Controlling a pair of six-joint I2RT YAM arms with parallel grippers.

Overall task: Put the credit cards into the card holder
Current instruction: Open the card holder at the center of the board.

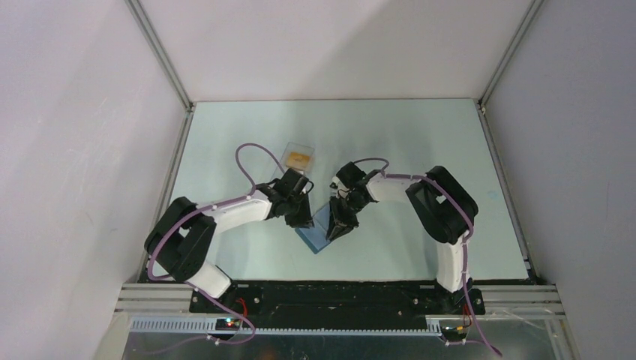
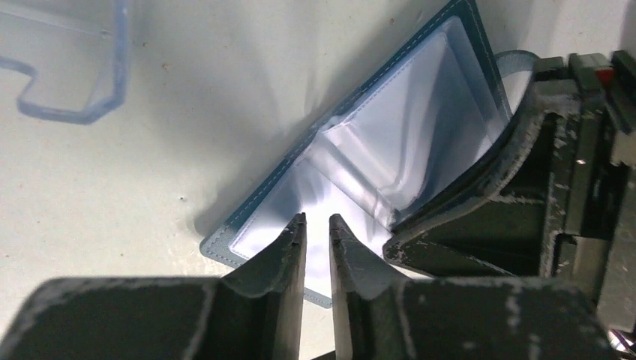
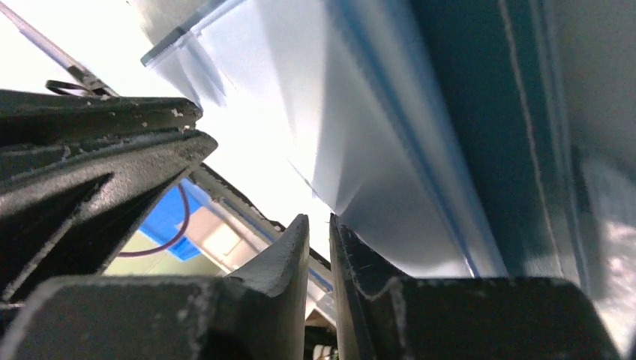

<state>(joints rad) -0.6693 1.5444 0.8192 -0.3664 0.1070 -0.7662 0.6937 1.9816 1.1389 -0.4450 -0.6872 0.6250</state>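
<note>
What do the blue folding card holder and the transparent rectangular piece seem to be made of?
Blue folding card holder: probably matte faux leather or fabric, given the stitched seam along its edge; inside, glossy clear film catching glare. Transparent rectangular piece: likely rigid clear plastic, with crisp moulded edges.

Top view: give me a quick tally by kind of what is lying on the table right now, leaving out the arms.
Orange card: 1 visible, within the outline of the clear piece
Blue card holder: 1, lying open between the two grippers
Clear plastic piece: 1
Total: 3
</note>
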